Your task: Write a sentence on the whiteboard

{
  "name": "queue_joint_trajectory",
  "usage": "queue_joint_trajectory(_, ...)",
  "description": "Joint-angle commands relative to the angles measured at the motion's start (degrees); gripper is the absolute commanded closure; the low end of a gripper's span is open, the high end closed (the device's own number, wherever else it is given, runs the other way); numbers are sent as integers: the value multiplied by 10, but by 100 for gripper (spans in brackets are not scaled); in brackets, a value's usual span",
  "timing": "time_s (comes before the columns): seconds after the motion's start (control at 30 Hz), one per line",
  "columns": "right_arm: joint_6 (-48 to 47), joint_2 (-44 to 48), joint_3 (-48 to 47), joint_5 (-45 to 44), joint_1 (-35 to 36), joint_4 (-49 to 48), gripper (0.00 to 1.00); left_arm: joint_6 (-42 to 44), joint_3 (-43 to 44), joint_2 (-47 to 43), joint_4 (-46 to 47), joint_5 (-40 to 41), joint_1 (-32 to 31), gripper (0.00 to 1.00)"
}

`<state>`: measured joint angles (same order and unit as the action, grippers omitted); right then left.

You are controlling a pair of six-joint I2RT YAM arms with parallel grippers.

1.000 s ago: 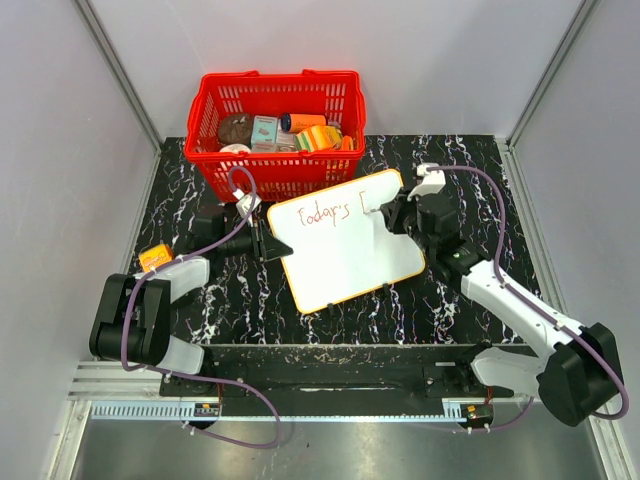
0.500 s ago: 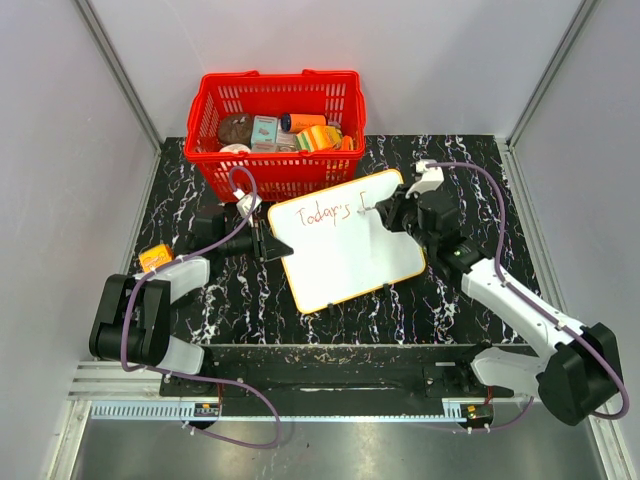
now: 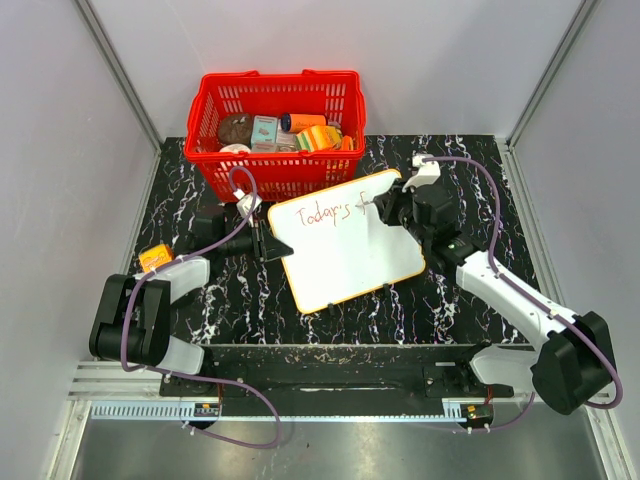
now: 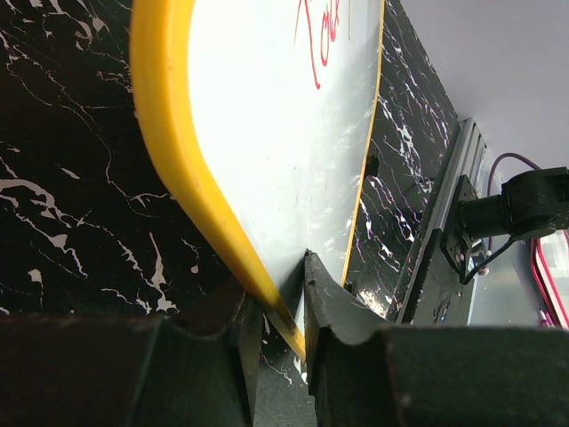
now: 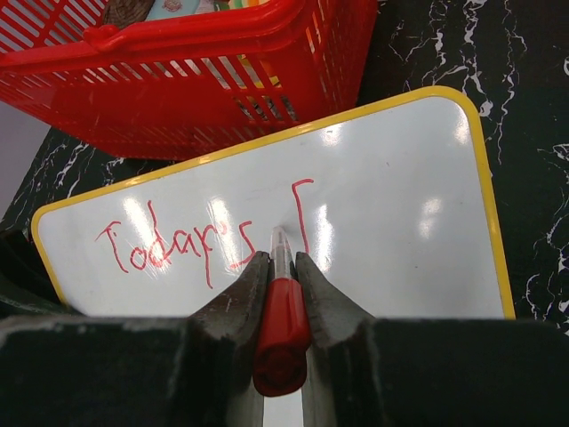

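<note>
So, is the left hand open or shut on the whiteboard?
Shut: the left hand pinches the whiteboard by its yellow rim, one finger on each side.

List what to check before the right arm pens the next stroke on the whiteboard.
1. Left gripper clamps the whiteboard by its rim: ok.
2. Right gripper shut on the red marker: ok.
3. Marker tip touching the board: cannot tell.
4. Blank board right of the red lettering: ok.
5. Red basket apart from the board's far edge: cannot tell.
</note>
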<state>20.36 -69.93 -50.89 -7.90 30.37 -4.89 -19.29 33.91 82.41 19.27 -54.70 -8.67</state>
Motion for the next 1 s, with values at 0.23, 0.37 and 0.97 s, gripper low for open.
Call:
queue_joint_trajectory(0.23, -21, 2, -25, -84, -5, 8, 100, 65, -10, -1, -10, 42, -16, 100)
queue_joint_trajectory(0.37, -19, 6, -24, -87, -7, 8, 100, 66, -10, -2, -11, 43, -16, 100)
queue_joint_trajectory(0.97, -15, 13, -19, -86, -8, -4, 100, 67, -7, -1, -12, 42, -17, 100)
